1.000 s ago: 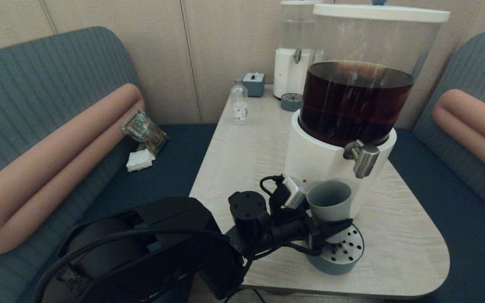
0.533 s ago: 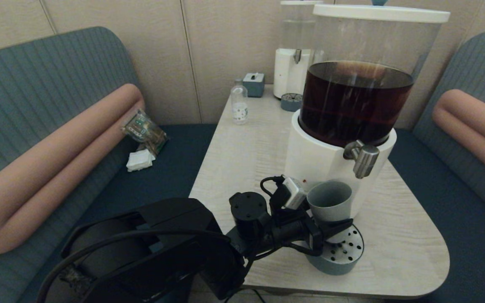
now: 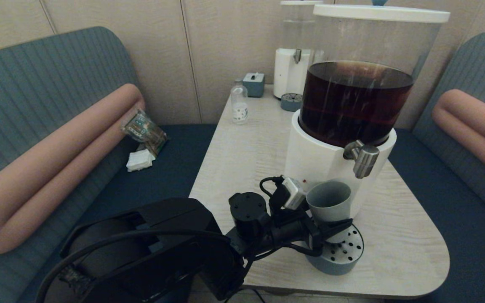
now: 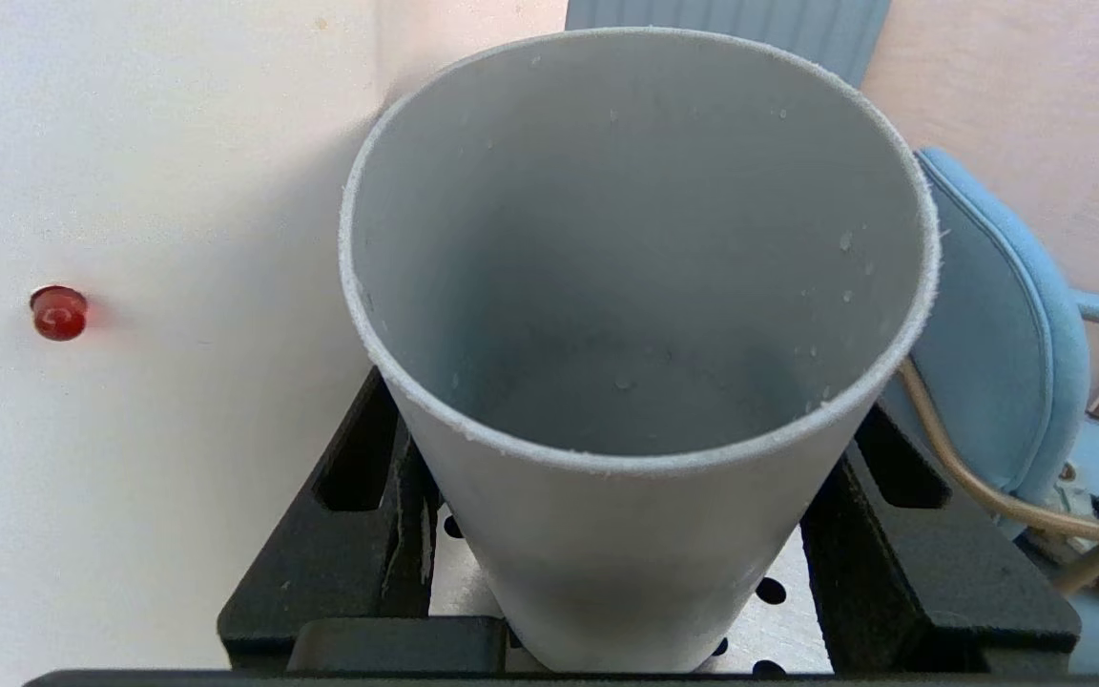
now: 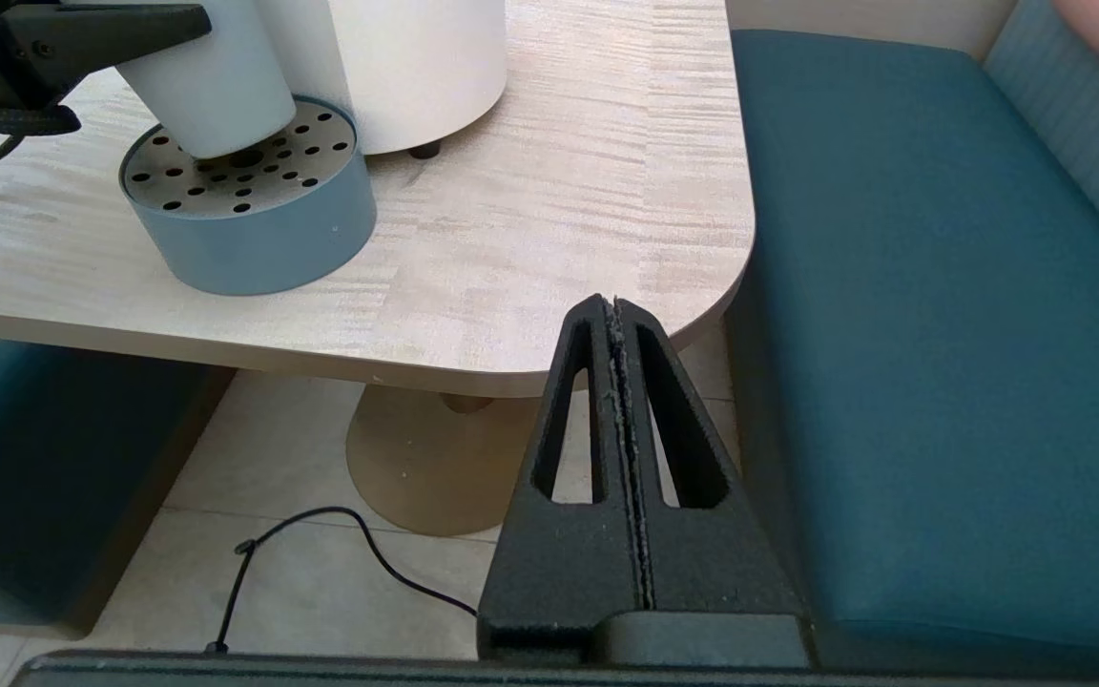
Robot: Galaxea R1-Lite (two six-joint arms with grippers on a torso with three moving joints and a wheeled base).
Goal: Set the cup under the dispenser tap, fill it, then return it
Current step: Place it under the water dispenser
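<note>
The grey-blue cup (image 3: 329, 206) stands upright on the round perforated drip tray (image 3: 345, 252) in front of the large dispenser (image 3: 318, 160) of dark brown liquid. My left gripper (image 3: 330, 216) is shut on the cup, one black finger (image 4: 359, 477) pressed to each side. The cup (image 4: 635, 334) is empty inside except for a few droplets. The steel dispenser tap (image 3: 364, 162) juts out above the cup and slightly to its right, with nothing pouring. My right gripper (image 5: 614, 307) is shut on nothing, low beside the table's near right corner, outside the head view.
A small clear bottle (image 3: 239, 105), a small grey box (image 3: 254, 83), a smaller white dispenser (image 3: 295, 59) and its little drip tray (image 3: 291, 102) stand at the table's far end. Teal benches flank the table (image 3: 242, 168). A cable (image 5: 321, 534) lies on the floor.
</note>
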